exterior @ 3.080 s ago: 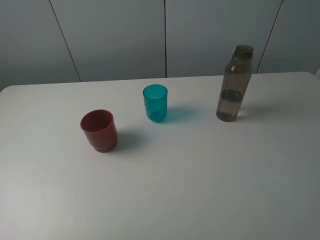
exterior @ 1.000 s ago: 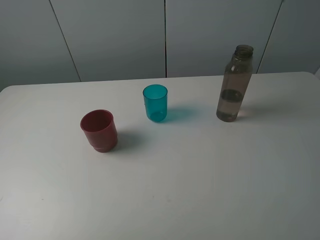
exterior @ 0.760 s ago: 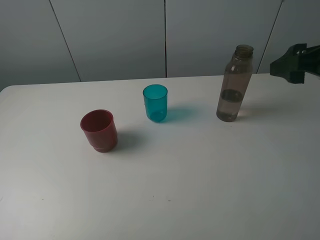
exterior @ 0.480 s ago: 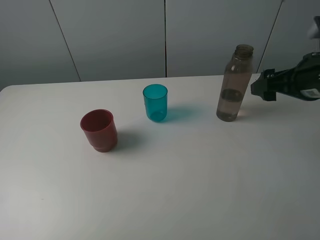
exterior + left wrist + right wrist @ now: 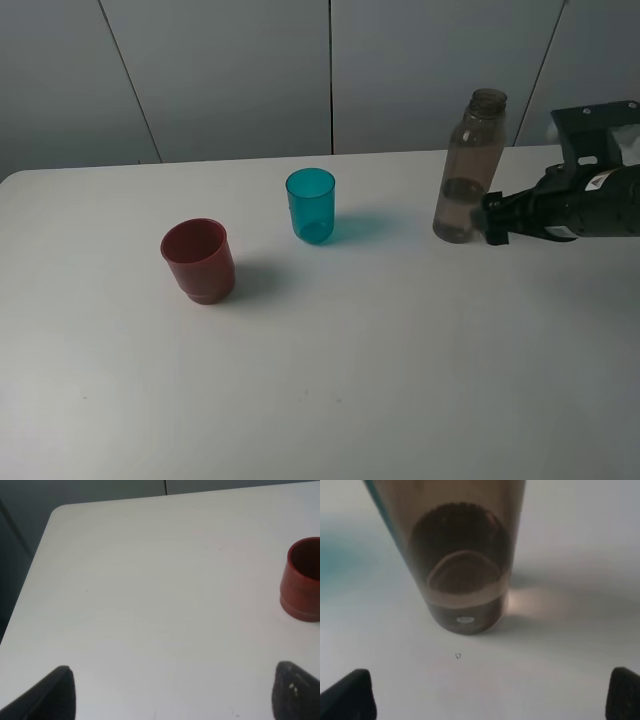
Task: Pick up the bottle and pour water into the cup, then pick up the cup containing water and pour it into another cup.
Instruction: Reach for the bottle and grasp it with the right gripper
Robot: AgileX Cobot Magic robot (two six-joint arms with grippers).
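Tabletop (image 5: 380,390): smooth matte white. Nearest stands the squat, opaque dark red cup (image 5: 198,262), stepped at its base; the left gripper (image 5: 175,700) hangs near it, black fingers spread. Farther back is the straight-sided translucent teal cup (image 5: 311,205). Farthest, the tall smoky bottle (image 5: 468,170) stands upright with water low inside; the right gripper (image 5: 492,218) gapes empty just beside its base.

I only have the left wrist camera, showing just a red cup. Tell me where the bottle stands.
Observer: The grey-brown bottle stands upright and uncapped at the far right of the table.
Operator: Report the right gripper.
Observer: The right gripper is open beside the bottle's base, not yet around it.
Operator: Place the teal cup.
Observer: The teal cup stands between the red cup and the bottle.
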